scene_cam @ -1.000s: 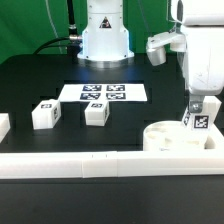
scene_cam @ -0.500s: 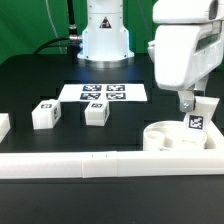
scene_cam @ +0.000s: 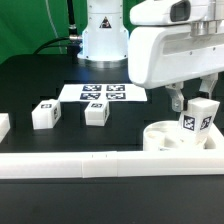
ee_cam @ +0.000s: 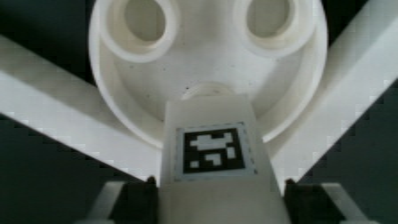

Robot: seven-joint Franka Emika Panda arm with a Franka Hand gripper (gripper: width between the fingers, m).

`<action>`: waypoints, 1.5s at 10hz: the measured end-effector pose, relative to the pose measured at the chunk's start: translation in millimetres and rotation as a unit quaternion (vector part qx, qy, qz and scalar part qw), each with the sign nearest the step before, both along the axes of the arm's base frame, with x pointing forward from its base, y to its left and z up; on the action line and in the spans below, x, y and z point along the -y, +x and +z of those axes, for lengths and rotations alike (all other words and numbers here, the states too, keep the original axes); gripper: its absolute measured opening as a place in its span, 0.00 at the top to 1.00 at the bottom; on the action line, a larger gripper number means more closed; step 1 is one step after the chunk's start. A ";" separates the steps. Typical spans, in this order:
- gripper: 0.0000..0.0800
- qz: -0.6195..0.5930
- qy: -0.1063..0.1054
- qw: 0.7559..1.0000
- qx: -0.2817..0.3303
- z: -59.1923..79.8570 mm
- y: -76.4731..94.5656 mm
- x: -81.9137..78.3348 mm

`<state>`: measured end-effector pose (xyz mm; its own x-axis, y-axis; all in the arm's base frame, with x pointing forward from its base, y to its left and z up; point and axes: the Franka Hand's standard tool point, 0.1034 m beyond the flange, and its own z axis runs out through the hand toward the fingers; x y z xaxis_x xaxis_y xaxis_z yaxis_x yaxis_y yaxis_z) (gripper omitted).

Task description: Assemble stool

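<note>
A short, chunky white plastic leg (scene_cam: 201,118) with a black-and-white square tag is held in the gripper (scene_cam: 192,106). It is tilted, with its tagged face turned toward the exterior camera. The two-finger gripper is closed narrowly on this leg, and one finger (scene_cam: 178,100) shows just on the exterior view's left of it. In the wrist view the leg (ee_cam: 214,140) fills the space between the fingers (ee_cam: 118,196), and the gripper (ee_cam: 214,198) presses in from both sides.

Just below the leg lies the thick round white plastic seat (scene_cam: 165,138). The leg's lower end hangs over the part of the seat toward the exterior view's right; I cannot tell whether they touch. From the wrist, the seat (ee_cam: 196,80) shows two oval sockets beyond the leg.

Well apart, toward the exterior view's left, one loose white leg (scene_cam: 96,112) and a second loose leg (scene_cam: 43,113) lie on the black table (scene_cam: 30,80). The marker board (scene_cam: 103,92) lies behind them. A long white rail (scene_cam: 90,165) runs along the table's near edge.
</note>
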<state>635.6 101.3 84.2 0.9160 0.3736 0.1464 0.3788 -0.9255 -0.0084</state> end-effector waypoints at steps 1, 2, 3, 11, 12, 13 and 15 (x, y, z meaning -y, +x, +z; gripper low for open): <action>0.58 -0.035 0.010 0.999 0.002 -0.2 0.7 -0.1; 0.58 -0.064 0.019 0.998 0.006 -0.2 1.6 -0.9; 0.58 -0.100 0.025 0.995 0.005 -0.5 1.5 -1.8; 0.57 -0.362 0.073 0.929 -0.021 -0.7 -1.8 -2.4; 0.57 -0.394 0.077 0.915 -0.024 -0.7 -2.2 -2.8; 0.57 -0.424 0.083 0.902 -0.028 -0.8 -2.3 -2.7; 0.57 -0.485 0.095 0.869 -0.036 -0.9 -3.2 -3.7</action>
<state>632.4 105.0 83.4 0.7958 -0.6035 0.0501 -0.5862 -0.7884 -0.1866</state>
